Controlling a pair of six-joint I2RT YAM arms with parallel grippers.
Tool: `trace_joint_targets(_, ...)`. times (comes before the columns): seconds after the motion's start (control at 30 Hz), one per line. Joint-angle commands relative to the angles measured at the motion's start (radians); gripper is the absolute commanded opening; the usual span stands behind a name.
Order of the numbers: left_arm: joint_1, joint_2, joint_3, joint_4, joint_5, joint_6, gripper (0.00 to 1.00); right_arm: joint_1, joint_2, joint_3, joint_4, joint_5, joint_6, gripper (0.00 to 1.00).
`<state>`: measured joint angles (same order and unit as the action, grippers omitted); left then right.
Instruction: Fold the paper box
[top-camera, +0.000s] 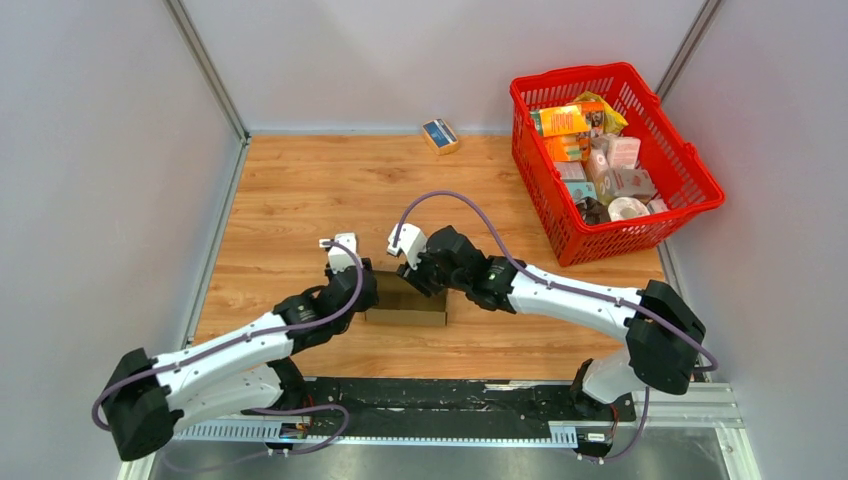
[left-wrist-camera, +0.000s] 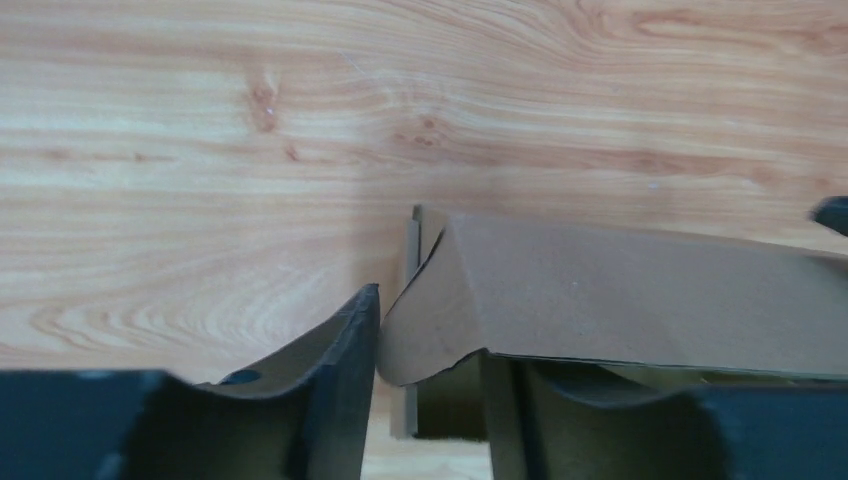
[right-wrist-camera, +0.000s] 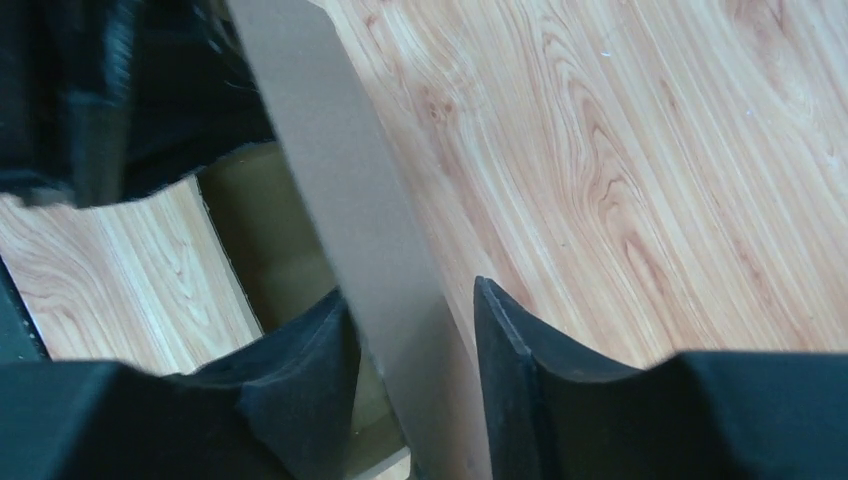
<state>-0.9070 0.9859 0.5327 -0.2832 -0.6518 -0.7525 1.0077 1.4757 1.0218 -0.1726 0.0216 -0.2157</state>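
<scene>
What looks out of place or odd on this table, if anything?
Two small things. A small blue-and-tan box lies alone at the far edge of the table, apart from the red basket packed with packages. And the paper box has a flap corner that looks creased and ragged in the left wrist view.

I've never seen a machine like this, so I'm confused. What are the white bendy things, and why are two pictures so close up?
They are robot arms, a left arm and a right arm, each ending in a two-finger gripper. The wide picture comes from a camera above and behind them. The close-ups come from cameras on the wrists, so the black fingers show at the bottom. On the wooden table sit the paper box, partly folded, a red basket of packages and a small blue box. The left gripper and right gripper each have fingers either side of its cardboard, not squeezed shut.
</scene>
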Motion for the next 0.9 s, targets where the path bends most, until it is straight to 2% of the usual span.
trace_joint_targets(0.0,-0.004,-0.169,-0.030,-0.089,0.112,-0.019,0.53,0.019,-0.038,-0.058,0.130,0.020,-0.047,0.42)
trace_joint_targets(0.1,-0.004,-0.312,-0.014,-0.218,0.213,-0.041,0.57,0.046,-0.032,-0.080,0.136,0.021,-0.050,0.36)
trace_joint_targets(0.17,-0.004,-0.423,0.030,-0.305,0.268,-0.048,0.57,0.078,-0.037,-0.094,0.136,0.035,-0.048,0.36)
trace_joint_targets(0.2,-0.004,-0.490,0.047,-0.386,0.273,-0.059,0.57,0.091,-0.034,-0.101,0.131,0.038,-0.041,0.40)
trace_joint_targets(0.27,-0.004,-0.535,0.126,-0.450,0.294,-0.039,0.57,0.136,-0.034,-0.109,0.105,0.070,-0.015,0.50)
trace_joint_targets(0.3,-0.004,-0.543,0.160,-0.480,0.303,-0.024,0.57,0.156,-0.035,-0.127,0.104,0.081,0.016,0.58)
trace_joint_targets(0.37,-0.004,-0.506,0.258,-0.487,0.334,0.030,0.55,0.204,-0.043,-0.147,0.101,0.109,0.062,0.65)
trace_joint_targets(0.43,-0.001,-0.394,0.317,-0.507,0.328,0.039,0.50,0.221,-0.045,-0.161,0.070,0.092,0.163,0.73)
trace_joint_targets(0.5,0.008,-0.275,0.349,-0.453,0.346,0.048,0.46,0.226,-0.043,-0.161,0.042,0.110,0.257,0.78)
trace_joint_targets(0.53,0.011,-0.236,0.349,-0.430,0.372,0.038,0.42,0.224,-0.046,-0.161,0.006,0.141,0.338,0.79)
trace_joint_targets(0.63,0.014,-0.124,0.288,-0.283,0.447,-0.007,0.29,0.221,-0.141,-0.218,-0.021,0.131,0.445,0.85)
trace_joint_targets(0.67,0.014,-0.107,0.229,-0.189,0.474,-0.019,0.28,0.215,-0.172,-0.239,-0.019,0.109,0.500,0.86)
trace_joint_targets(0.8,0.014,-0.046,0.067,0.008,0.546,-0.082,0.28,0.175,-0.363,-0.374,-0.022,0.016,0.637,0.89)
trace_joint_targets(0.87,0.014,-0.027,-0.023,0.112,0.578,-0.108,0.27,0.120,-0.461,-0.417,-0.021,-0.101,0.691,0.89)
